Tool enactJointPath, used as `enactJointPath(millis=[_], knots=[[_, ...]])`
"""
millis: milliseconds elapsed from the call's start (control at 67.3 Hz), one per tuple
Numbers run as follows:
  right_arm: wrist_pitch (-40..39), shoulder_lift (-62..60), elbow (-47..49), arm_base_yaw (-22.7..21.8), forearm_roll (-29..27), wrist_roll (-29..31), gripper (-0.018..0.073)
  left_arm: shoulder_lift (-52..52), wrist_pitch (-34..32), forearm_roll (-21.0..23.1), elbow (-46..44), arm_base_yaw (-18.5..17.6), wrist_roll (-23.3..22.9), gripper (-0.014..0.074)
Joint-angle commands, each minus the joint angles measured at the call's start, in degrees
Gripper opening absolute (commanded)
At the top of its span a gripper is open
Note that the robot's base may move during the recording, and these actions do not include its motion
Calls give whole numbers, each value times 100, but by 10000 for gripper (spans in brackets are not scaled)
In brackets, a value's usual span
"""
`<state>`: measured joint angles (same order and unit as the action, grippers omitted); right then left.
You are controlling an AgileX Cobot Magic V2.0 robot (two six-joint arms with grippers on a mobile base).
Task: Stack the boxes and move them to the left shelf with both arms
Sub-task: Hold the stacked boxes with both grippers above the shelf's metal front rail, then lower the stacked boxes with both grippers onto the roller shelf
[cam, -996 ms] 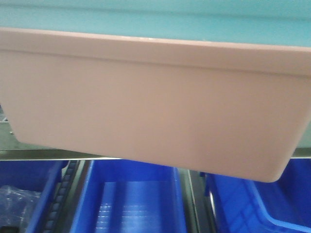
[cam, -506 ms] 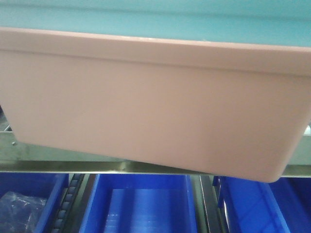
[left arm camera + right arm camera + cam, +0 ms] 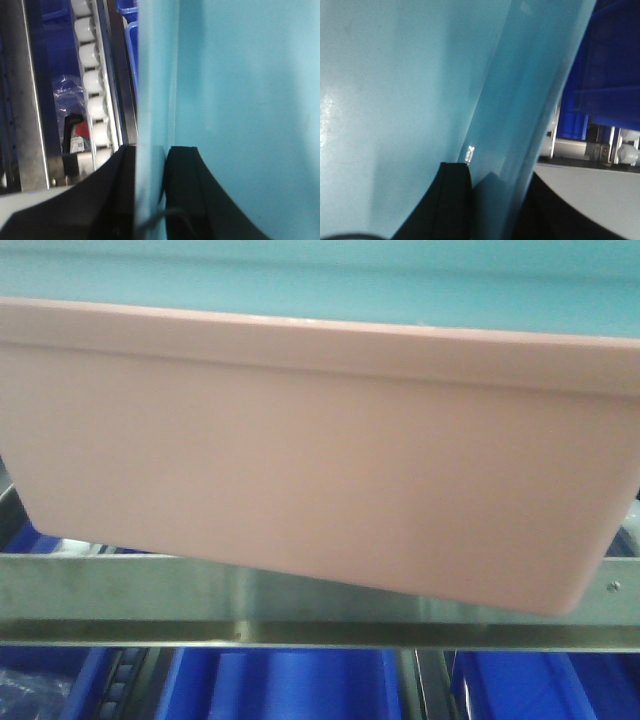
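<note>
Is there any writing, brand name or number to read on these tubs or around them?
No text is legible in any view.
Small white sticker on the wall of the light sky-blue plastic tub: too small and blurred to read.
White label on something dark beside the rack, left wrist view: blurred, unreadable.
Salmon-pink plastic tub: plain, no marking visible.

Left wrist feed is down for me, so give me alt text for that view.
The left claw grips the wall of the light blue tub between two black fingers. Left of it, a rail of white rollers runs past dark blue bins.
</note>
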<state>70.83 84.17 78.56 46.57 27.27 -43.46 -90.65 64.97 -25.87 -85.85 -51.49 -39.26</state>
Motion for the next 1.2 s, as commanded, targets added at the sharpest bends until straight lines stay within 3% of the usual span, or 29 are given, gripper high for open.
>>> enactJointPath(millis=[0, 1189], knots=[[-1168, -164, 283, 175, -261, 195, 28, 252, -1228, 453, -287, -217, -10, -12], [-1168, -164, 283, 175, -261, 195, 28, 252, -1228, 453, -287, -217, -10, -12]])
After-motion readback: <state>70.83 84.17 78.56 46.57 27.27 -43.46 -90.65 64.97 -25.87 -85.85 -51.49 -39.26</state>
